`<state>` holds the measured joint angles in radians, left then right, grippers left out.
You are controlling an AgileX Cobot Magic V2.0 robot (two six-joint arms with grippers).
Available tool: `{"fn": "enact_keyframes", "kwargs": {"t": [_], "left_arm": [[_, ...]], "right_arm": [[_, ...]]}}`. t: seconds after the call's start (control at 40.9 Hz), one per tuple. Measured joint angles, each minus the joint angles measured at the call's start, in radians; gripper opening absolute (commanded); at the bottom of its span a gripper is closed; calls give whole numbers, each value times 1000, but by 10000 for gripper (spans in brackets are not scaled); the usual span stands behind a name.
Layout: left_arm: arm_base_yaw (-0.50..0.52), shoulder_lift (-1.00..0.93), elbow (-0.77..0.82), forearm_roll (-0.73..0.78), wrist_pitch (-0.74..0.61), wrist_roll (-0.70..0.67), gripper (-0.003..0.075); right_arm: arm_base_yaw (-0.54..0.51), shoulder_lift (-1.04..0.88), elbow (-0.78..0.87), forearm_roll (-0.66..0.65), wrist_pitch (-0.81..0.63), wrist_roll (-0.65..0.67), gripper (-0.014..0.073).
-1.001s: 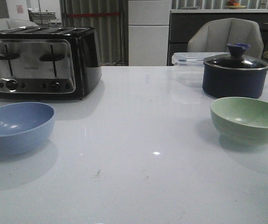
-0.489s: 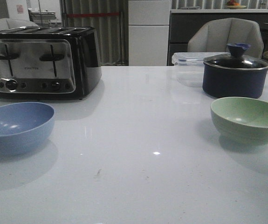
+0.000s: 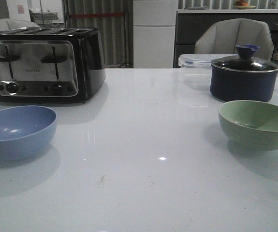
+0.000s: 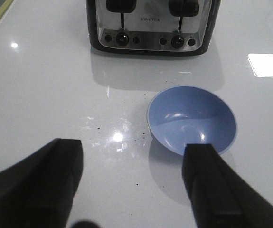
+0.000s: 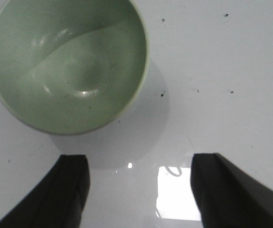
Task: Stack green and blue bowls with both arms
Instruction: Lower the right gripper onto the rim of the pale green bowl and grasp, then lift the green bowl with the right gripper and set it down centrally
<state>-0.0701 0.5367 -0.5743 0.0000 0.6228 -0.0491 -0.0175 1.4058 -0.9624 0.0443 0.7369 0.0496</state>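
Observation:
The blue bowl sits upright at the table's left front, before the toaster. The green bowl sits upright at the right, before the navy pot. Neither arm shows in the front view. In the left wrist view my left gripper is open and empty above the table, and the blue bowl lies just beyond one of its fingers. In the right wrist view my right gripper is open and empty, with the green bowl just beyond its fingers.
A black and chrome toaster stands at the back left. A dark navy lidded pot and a clear lidded container stand at the back right. A grey chair is behind the table.

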Motion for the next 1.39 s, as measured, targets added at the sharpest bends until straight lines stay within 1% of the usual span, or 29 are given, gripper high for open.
{"fn": "enact_keyframes", "kwargs": {"t": [0.171,0.342,0.415,0.489,0.562,0.684,0.879,0.953,1.05,1.172,1.246,1.392], "left_arm": [[0,0,0,0,0,0,510],[0,0,0,0,-1,0,510],[0,0,0,0,-1,0,510],[0,0,0,0,-1,0,510],[0,0,0,0,-1,0,510],[0,0,0,0,-1,0,510],[0,0,0,0,-1,0,510],[0,0,0,0,-1,0,510],[0,0,0,0,-1,0,510],[0,0,0,0,-1,0,510],[0,0,0,0,-1,0,510],[0,0,0,0,-1,0,510]], "right_arm": [[0,173,-95,1,-23,0,556],[0,302,-171,5,-52,0,556],[0,344,-197,5,-57,0,533],[0,379,-223,5,-58,0,461],[0,406,-241,5,-59,2,354],[0,429,-258,5,-61,2,225],[0,438,-259,7,-65,2,72],[0,436,-261,9,-68,2,41],[4,412,-261,11,-62,2,35],[41,343,-261,7,-40,-13,35],[89,290,-261,7,-27,-41,35],[233,219,-261,21,-2,-74,35]]}}
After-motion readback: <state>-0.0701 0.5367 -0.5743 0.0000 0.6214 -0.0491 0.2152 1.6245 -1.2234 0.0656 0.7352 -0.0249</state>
